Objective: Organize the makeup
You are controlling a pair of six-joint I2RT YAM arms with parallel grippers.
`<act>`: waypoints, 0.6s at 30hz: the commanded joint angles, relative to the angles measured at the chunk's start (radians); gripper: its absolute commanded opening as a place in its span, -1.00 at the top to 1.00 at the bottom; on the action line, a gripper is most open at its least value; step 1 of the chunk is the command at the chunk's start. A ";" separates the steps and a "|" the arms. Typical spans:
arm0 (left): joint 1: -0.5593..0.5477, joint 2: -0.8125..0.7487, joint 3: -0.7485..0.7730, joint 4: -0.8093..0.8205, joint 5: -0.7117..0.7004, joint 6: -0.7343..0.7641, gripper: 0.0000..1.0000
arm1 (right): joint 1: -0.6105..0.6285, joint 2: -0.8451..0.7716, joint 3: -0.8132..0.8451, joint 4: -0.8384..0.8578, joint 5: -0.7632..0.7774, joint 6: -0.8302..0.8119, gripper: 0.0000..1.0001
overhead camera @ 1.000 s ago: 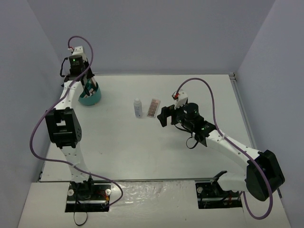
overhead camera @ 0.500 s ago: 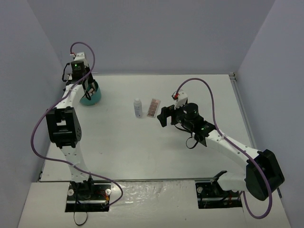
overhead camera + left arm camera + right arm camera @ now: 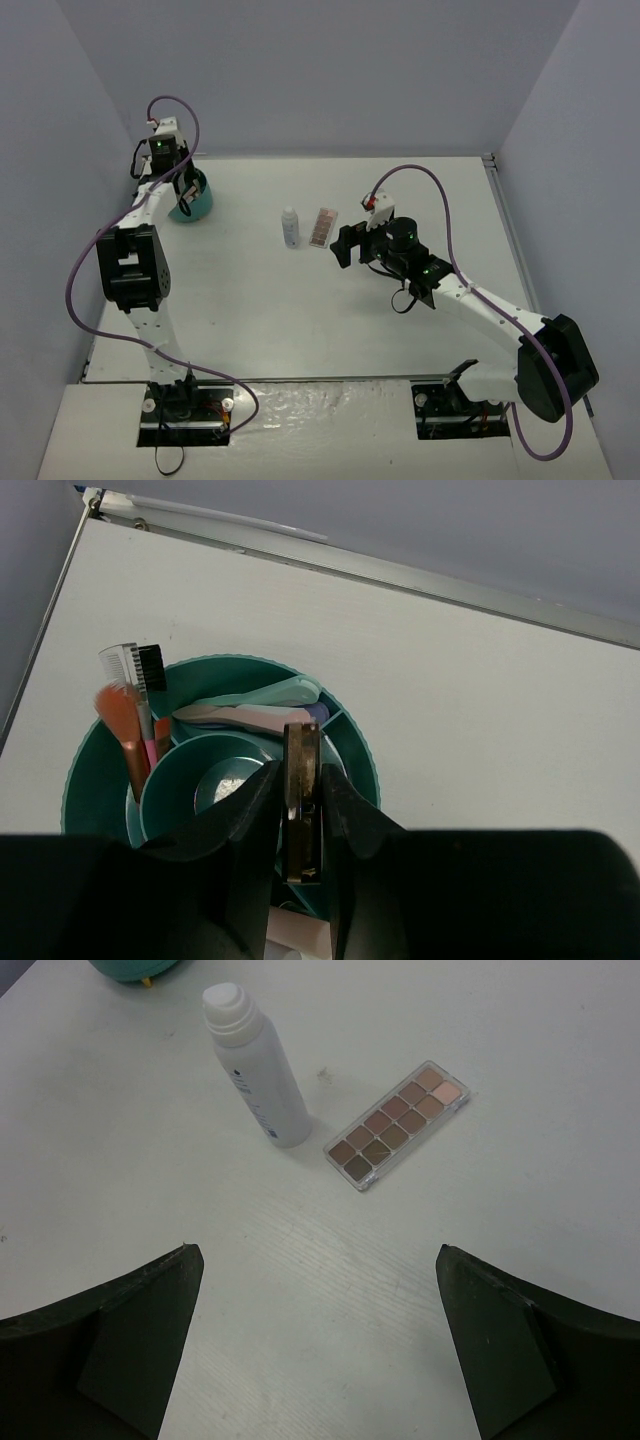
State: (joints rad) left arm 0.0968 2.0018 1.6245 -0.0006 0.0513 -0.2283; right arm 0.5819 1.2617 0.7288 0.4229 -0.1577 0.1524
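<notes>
Compact (image 3: 301, 748) in left hand (image 3: 300, 782), one bottle (image 3: 258, 1065), one palette (image 3: 398, 1125), one tub (image 3: 90, 770)

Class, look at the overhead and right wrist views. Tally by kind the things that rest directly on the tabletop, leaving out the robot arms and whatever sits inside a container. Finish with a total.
White bottle: 1
Eyeshadow palette: 1
Round teal tub: 1
Total: 3

Top camera overlooks the whole worktop (image 3: 300, 320); left wrist looks closely down into the tub (image 3: 92, 770); right wrist, farther off, shares its edge.
</notes>
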 commanded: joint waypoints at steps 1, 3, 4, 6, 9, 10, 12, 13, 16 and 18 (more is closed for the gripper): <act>0.020 -0.057 0.002 0.098 -0.009 0.005 0.44 | -0.004 0.001 0.007 0.084 -0.019 -0.003 -1.00; 0.022 -0.059 -0.006 0.102 -0.010 0.004 0.34 | -0.004 0.003 0.007 0.084 -0.019 -0.003 -1.00; 0.022 -0.059 -0.009 0.104 -0.009 0.002 0.33 | -0.005 0.003 0.008 0.083 -0.019 -0.003 -1.00; 0.024 -0.060 -0.012 0.105 -0.008 0.001 0.33 | -0.005 0.004 0.010 0.081 -0.018 -0.003 -1.00; 0.026 -0.067 -0.018 0.108 -0.008 -0.003 0.28 | -0.005 -0.001 0.010 0.076 -0.006 -0.001 -1.00; 0.026 -0.069 -0.019 0.110 -0.007 -0.005 0.20 | -0.005 -0.001 0.011 0.075 0.000 0.000 -1.00; 0.029 -0.079 -0.020 0.113 -0.004 -0.008 0.12 | -0.005 -0.002 0.013 0.069 0.007 0.000 -1.00; 0.029 -0.085 -0.020 0.113 -0.004 -0.008 0.08 | -0.005 -0.002 0.015 0.066 0.007 -0.001 -1.00; 0.029 -0.111 -0.018 0.112 0.008 -0.012 -0.18 | -0.005 -0.001 0.023 0.058 0.006 -0.001 -1.00; 0.029 -0.133 -0.017 0.118 0.015 -0.018 -0.31 | -0.005 -0.001 0.031 0.046 0.006 -0.002 -1.00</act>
State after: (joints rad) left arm 0.1171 1.9919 1.5826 0.0326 0.0527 -0.2393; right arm 0.5819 1.2640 0.7284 0.4225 -0.1623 0.1524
